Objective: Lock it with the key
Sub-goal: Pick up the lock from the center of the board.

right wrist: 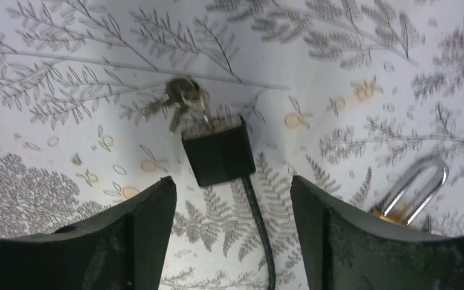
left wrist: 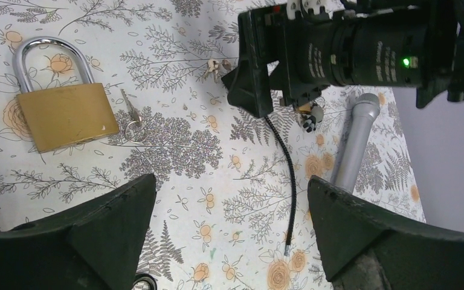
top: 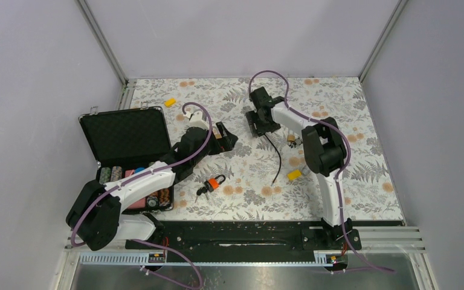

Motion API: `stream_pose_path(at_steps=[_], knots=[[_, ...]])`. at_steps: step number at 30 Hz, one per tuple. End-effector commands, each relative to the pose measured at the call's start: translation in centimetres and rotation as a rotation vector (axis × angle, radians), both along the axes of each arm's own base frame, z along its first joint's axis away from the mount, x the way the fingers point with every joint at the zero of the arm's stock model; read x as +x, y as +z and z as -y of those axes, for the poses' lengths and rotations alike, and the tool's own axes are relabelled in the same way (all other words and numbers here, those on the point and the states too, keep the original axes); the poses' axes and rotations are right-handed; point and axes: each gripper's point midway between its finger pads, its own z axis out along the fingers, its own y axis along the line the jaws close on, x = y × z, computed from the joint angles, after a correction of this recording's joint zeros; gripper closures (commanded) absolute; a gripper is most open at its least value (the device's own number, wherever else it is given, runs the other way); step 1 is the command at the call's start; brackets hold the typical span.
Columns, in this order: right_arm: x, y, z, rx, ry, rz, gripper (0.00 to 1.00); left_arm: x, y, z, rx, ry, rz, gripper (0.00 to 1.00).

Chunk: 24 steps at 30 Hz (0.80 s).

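The brass padlock with its silver shackle lies flat on the floral cloth, at the upper left of the left wrist view. A small silver key on a ring lies right beside it. In the right wrist view only the shackle and a brass corner of another, smaller lock show, past the right finger. A small bunch of keys lies ahead of the right gripper, by a black block. My left gripper is open and empty, short of the lock. My right gripper is open and empty above a black cable.
An orange-and-black padlock with keys lies at the middle front. An open black case with chips stands at the left. Yellow blocks lie at the back and the right. A black cable runs down the middle.
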Motion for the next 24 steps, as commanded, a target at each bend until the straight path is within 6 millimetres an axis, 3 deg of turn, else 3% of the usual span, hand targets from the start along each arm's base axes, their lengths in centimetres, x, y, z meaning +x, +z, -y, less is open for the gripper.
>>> stream_pose_path(at_steps=[1, 9, 14, 18, 24], knots=[[1.3, 0.6, -0.9, -0.004, 0.054, -0.038, 0.28, 0.6, 0.9, -0.5, 0.012, 0.013, 0.037, 0.06], [1.7, -0.4, -1.1, -0.004, 0.061, -0.080, 0.51, 0.7, 0.5, -0.9, 0.024, 0.016, 0.028, 0.06], [1.9, 0.7, -0.9, -0.007, 0.048, -0.057, 0.77, 0.5, 0.6, -0.4, 0.024, -0.012, 0.030, 0.05], [2.0, 4.6, -1.1, 0.059, 0.002, 0.039, 0.80, 0.2, 0.9, 0.6, 0.013, -0.080, 0.046, 0.06], [-0.1, 14.3, -2.2, 0.300, -0.039, 0.215, 0.80, -0.4, 2.4, 1.5, -0.020, -0.141, 0.088, 0.06]])
